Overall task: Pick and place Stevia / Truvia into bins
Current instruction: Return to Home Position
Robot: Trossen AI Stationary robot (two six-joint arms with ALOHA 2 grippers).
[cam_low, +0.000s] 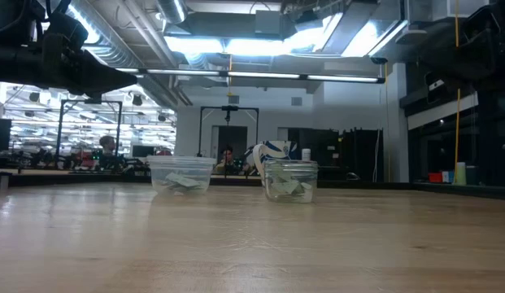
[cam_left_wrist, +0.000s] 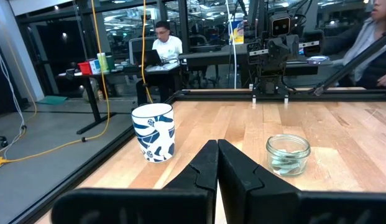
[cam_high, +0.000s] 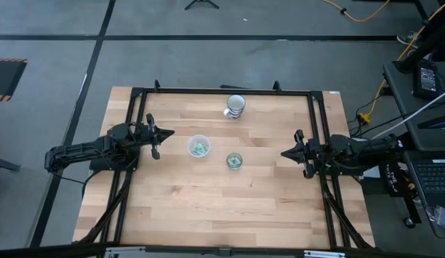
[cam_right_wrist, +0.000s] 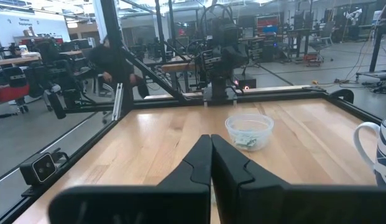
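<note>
Green-and-white Stevia packets lie inside both bins; I see none loose on the table. The wider whitish cup stands left of centre. The narrower clear cup stands just to its right and nearer. Packets show through the cups' walls. My left gripper hovers shut left of the wide cup. My right gripper hovers shut right of the narrow cup. Both are empty.
A white mug with a blue pattern stands near the table's far edge. A black frame rail runs around the table. Bare wood spans the near half. People sit at desks in the room beyond.
</note>
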